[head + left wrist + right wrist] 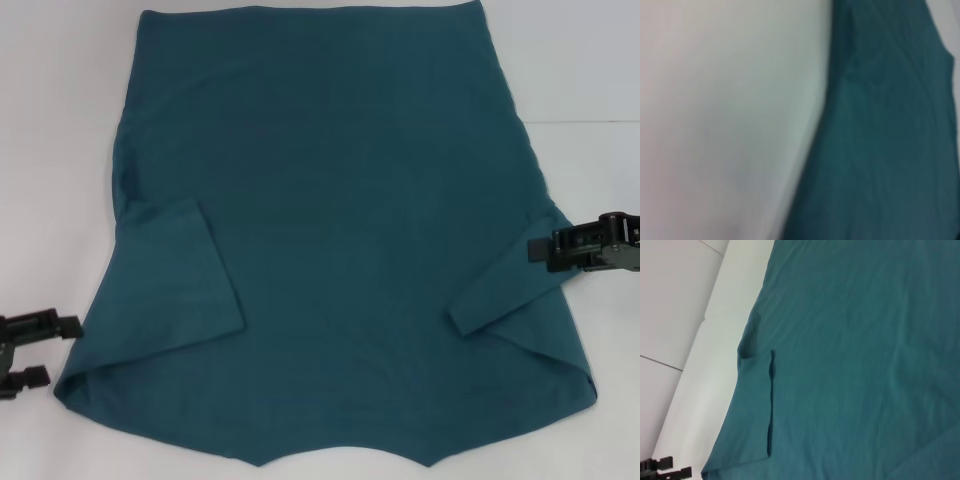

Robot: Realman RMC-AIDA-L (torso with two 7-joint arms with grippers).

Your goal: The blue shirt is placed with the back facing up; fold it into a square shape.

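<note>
Right tool (540, 250) sits at the blue shirt (330, 230)'s folded sleeve, grip state unclear, while left tool (62, 350) moves spread wide above the table (50, 150).

No words, numbers or signs can be read here. The blue shirt (330, 220) shows only plain cloth, with no letters or labels on the side that faces up.

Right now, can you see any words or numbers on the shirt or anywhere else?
None: no words, numbers or signs can be read in any view.
The blue shirt shows only plain cloth.
The left gripper and the right gripper carry no label that can be made out.
</note>
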